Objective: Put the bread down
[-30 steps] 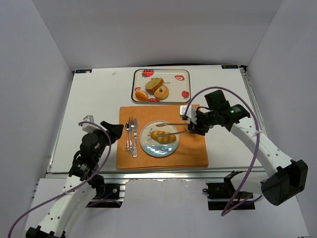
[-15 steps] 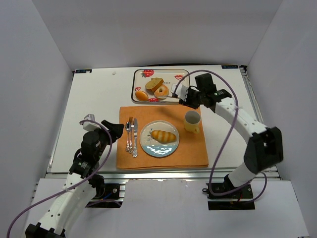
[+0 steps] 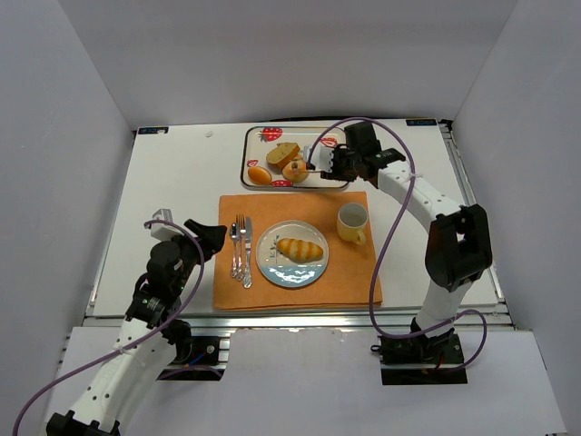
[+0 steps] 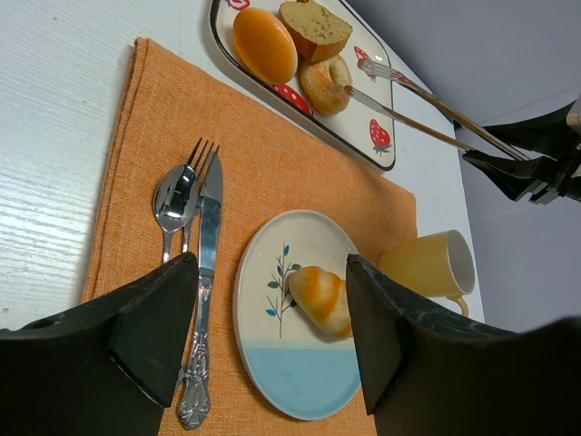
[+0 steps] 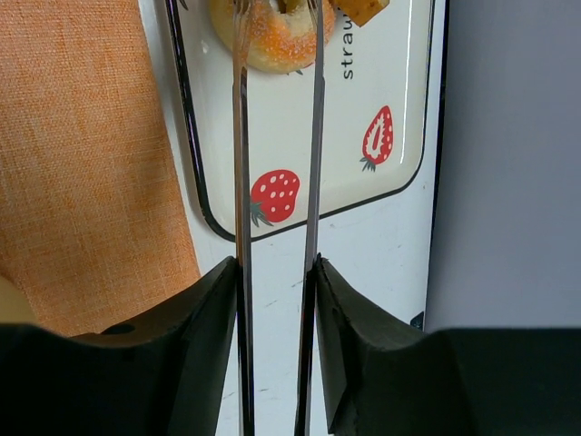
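Right gripper (image 3: 334, 165) out over the tray (image 5: 390, 54), fingers clamped on the handles of a pair of tongs (image 5: 240, 163). Tong arms slightly apart, tips at either side of the donut (image 5: 272, 36); contact cannot be told. One bread roll (image 3: 300, 248) lies on the plate (image 3: 272, 263), on the orange mat (image 3: 354, 272), cup (image 3: 352, 221) just beside. Left gripper (image 3: 207, 238) wide open, empty, near the mat's left edge.

- Right wrist view: the top edge cuts off the sugared ring doughnut (image 5: 272, 45) and the tips of the long metal tongs (image 5: 315, 163), so whether they touch cannot be told.
- Left wrist view: the top edge crops the strawberry-print white tray (image 4: 359, 118) at its far corner.
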`<state>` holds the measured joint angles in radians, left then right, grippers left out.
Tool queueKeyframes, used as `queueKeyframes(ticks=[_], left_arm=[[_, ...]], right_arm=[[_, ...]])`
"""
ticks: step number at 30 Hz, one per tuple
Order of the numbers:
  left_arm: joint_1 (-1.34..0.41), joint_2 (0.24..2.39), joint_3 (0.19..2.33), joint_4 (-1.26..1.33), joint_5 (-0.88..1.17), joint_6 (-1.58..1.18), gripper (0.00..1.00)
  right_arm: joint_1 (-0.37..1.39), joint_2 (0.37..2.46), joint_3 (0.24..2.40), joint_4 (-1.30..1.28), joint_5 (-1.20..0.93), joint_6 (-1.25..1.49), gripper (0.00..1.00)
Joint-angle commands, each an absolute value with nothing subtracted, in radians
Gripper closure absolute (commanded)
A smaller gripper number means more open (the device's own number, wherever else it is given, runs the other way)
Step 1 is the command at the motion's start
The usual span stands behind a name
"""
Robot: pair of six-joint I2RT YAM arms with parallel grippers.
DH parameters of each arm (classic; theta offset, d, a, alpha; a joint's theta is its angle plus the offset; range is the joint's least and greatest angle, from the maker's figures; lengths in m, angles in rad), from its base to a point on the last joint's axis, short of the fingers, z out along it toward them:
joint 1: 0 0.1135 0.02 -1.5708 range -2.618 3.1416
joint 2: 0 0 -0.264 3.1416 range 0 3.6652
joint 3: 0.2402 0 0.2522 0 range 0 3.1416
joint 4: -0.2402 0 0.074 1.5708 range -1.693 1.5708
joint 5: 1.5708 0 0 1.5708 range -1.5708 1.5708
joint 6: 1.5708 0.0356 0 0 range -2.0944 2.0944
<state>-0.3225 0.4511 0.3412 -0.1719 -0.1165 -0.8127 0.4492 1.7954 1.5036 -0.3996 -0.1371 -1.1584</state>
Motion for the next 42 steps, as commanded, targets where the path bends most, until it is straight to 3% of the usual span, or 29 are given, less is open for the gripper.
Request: queueKeyframes(ticks=[1,27,29,32,36,42], left_arm=[[-0.322,0.453,0.354,-0.152,-0.124,-0.811,0.25],[-0.322,0.448,0.347,-0.155,-0.127,-0.815,0.25],[-0.322,0.449,0.347,-0.152,-0.124,-0.815,0.25],[-0.322,0.453,0.345,-0.149,-0.126,-0.815,0.25],[-0.322,0.453,0.345,-0.144,-0.124,-0.815,0.25],[-0.322,0.456,0.35,-0.141,-0.124,-0.815,0.25]], right_arm=[[0.449,1.801,1.551,-0.385,-0.141,-1.193,0.56],[0.474,1.884,1.559,-0.371,-0.068,-1.19,0.53],[0.477,1.884,1.554,-0.368,-0.055,-1.196,0.56],[0.477,1.887,1.557,-0.383,-0.045,-1.204,0.72],[0.477,1.867,1.552,-0.4,-0.049,-1.204,0.85],[0.472,1.783,1.537,-0.408,-0.077,-1.157,0.93]])
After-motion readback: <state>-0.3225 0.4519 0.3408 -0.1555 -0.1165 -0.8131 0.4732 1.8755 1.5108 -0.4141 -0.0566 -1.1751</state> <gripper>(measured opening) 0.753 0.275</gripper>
